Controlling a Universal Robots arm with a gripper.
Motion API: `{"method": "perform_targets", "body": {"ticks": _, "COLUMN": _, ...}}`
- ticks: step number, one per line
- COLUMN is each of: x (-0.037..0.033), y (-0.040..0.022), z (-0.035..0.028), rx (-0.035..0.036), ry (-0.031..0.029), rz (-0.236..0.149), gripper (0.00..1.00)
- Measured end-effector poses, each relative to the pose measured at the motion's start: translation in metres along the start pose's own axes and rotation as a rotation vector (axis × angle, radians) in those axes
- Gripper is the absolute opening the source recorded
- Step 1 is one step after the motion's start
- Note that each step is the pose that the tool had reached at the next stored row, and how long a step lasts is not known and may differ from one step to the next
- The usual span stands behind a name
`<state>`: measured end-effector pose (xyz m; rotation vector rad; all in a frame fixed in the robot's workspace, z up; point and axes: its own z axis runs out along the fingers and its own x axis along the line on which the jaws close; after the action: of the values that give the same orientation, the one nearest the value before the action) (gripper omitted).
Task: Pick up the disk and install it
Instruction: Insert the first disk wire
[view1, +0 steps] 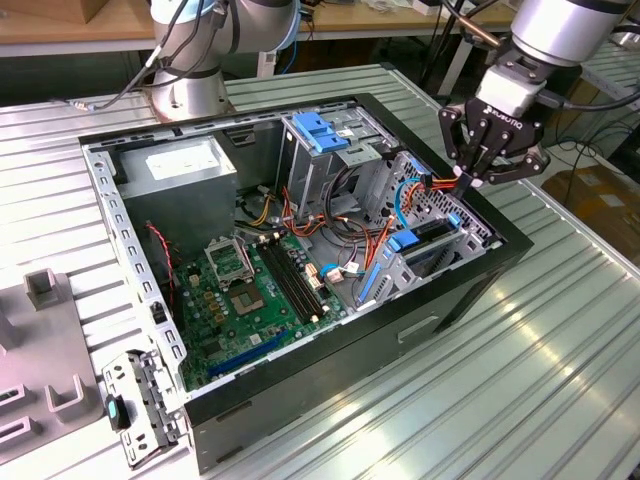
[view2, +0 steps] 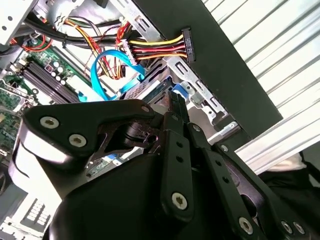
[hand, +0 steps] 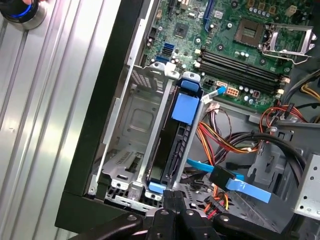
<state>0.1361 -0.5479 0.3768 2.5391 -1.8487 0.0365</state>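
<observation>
The disk (hand: 177, 142) stands on edge in a slot of the metal drive cage (hand: 135, 115) at the case's front corner. It has a dark body with blue plastic tabs at both ends. In the exterior view the disk (view1: 428, 233) sits between blue rails inside the cage, towards that view's right. My gripper (view1: 470, 180) hangs just above the cage, fingers pressed together with nothing between them. In the first wrist view the gripper (hand: 172, 197) is over the near blue end of the disk. The second wrist view shows my black fingers (view2: 176, 120) side by side.
The open computer case (view1: 480, 280) lies on a ribbed metal table. Inside are a green motherboard (view1: 250, 290), a grey power supply box (view1: 180, 165), a blue data cable (hand: 235, 182) and coloured power leads (view2: 155, 50) beside the cage. A second arm's base (view1: 190, 70) stands behind.
</observation>
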Motion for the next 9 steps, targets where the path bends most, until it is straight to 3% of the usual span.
{"method": "perform_targets", "body": {"ticks": 9, "x": 0.0012, "y": -0.0038, "z": 0.0001, "rx": 0.0017, "ry": -0.0014, "rz": -0.087, "gripper": 0.11}}
